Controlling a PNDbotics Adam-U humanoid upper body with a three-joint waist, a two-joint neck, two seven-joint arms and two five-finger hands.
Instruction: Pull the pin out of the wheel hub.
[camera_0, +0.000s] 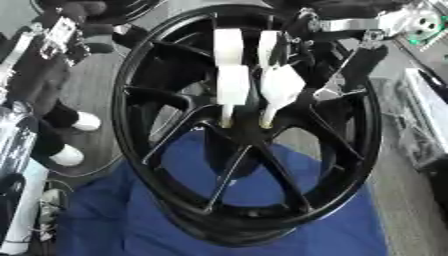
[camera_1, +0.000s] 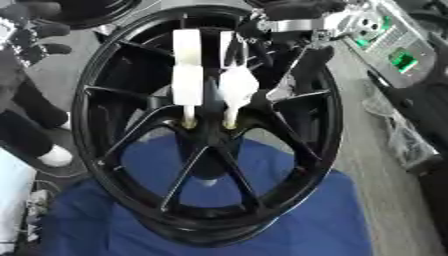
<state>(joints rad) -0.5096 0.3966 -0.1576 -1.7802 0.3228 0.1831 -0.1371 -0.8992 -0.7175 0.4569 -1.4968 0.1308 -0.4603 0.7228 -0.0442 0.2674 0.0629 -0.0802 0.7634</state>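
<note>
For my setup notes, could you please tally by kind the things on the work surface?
Black wheel: 1
Blue cloth: 1
White-headed pins standing in the hub: 4
Total: 6

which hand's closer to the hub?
Right. The right hand reaches down from the upper right, its black fingers at the pins in the wheel hub. The left hand sits outside the rim at upper left.
</note>
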